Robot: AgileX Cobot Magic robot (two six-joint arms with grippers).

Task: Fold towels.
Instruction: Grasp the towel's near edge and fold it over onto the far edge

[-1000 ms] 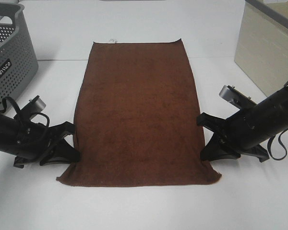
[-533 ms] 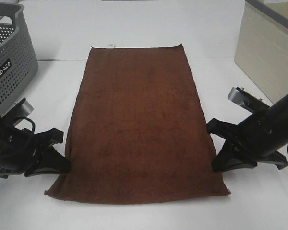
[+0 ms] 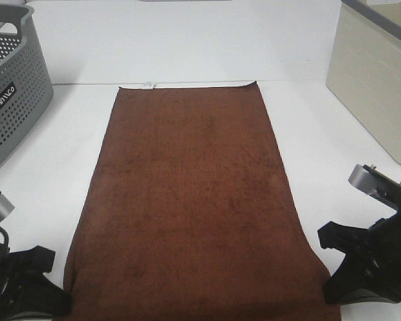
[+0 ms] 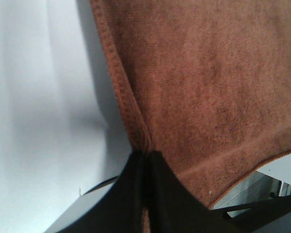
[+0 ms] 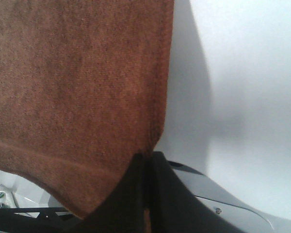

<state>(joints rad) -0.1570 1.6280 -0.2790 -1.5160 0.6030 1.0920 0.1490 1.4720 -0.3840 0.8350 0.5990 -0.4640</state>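
The dark reddish-brown towel (image 3: 194, 200) lies spread lengthwise on the white table, its small white tag (image 3: 148, 85) at the far short edge. Its near end runs past the bottom of the exterior view. My left gripper (image 3: 61, 299) is shut on the towel's near left corner, and my right gripper (image 3: 329, 289) is shut on the near right corner. In the left wrist view the closed fingers (image 4: 136, 194) pinch the hemmed edge of the towel (image 4: 208, 82). In the right wrist view the closed fingers (image 5: 145, 194) pinch the towel (image 5: 77, 82) the same way.
A grey perforated basket (image 3: 10, 87) stands at the far left. A beige box (image 3: 381, 80) stands at the far right. The table (image 3: 187, 47) stretches white behind the towel.
Both grippers have pulled the towel's near corners toward the camera. The whole towel has slid nearer, its far edge now at the table seam, and it lies flatter.
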